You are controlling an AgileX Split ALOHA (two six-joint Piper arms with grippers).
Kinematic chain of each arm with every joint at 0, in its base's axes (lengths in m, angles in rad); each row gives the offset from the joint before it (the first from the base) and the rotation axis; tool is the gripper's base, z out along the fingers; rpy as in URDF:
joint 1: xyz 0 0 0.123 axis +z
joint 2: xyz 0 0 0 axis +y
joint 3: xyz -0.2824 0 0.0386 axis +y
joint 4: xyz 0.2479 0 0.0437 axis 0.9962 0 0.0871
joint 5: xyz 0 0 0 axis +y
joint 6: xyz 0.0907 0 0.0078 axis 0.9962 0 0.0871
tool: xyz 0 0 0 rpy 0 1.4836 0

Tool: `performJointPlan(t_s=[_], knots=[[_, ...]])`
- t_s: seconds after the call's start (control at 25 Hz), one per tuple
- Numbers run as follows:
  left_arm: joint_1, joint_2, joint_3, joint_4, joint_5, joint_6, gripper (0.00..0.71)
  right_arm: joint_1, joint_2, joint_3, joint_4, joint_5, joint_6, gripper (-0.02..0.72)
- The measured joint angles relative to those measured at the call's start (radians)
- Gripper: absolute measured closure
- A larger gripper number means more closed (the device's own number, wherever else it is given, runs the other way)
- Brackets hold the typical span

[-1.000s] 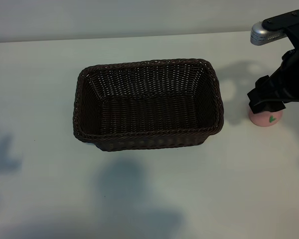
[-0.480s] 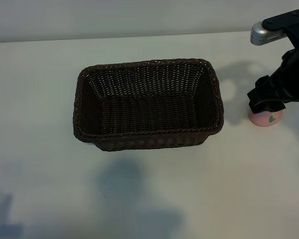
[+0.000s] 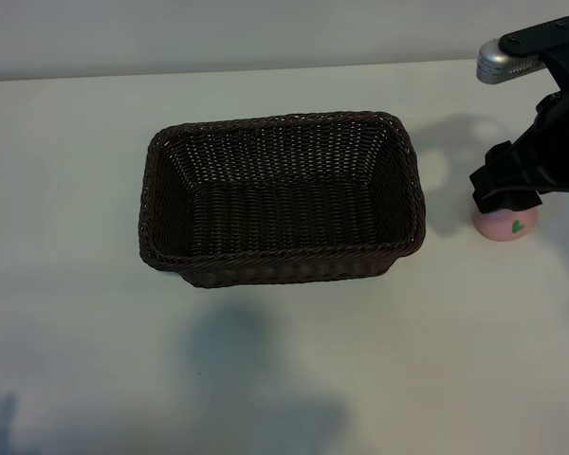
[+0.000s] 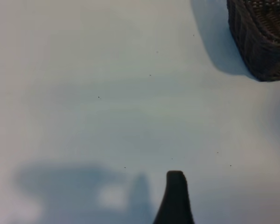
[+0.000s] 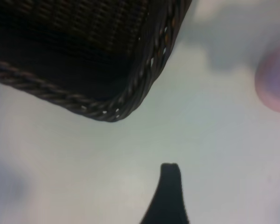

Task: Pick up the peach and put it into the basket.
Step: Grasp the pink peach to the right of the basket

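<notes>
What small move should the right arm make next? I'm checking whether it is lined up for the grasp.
Probably shift the open right gripper sideways over the peach, then lower. The peach sits on the table right of the basket, and in the wrist view it lies off to the edge, not between the fingers.

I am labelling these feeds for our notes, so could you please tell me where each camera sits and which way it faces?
Exterior: high outside the rig, looking steeply down on the white table, the dark-brown woven wicker basket, the small pale-pink peach and the right claw.
Left wrist: angled down at the table; one dark fingertip shows.
Right wrist: angled down; one fingertip shows.
Both wrist views share a corner of the basket.
</notes>
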Motion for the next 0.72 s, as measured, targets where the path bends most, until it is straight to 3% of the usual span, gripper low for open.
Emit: performJointPlan(t_s=[0.4,0.72], knots=[[0.000,0.000,0.020,-0.002,0.000,-0.012,0.117,0.000,0.000,0.000,-0.027,-0.070,0.013,0.108],[0.000,0.000,0.020,-0.006,0.000,-0.017,0.117,0.000,0.000,0.000,-0.057,-0.075,0.032,0.108]])
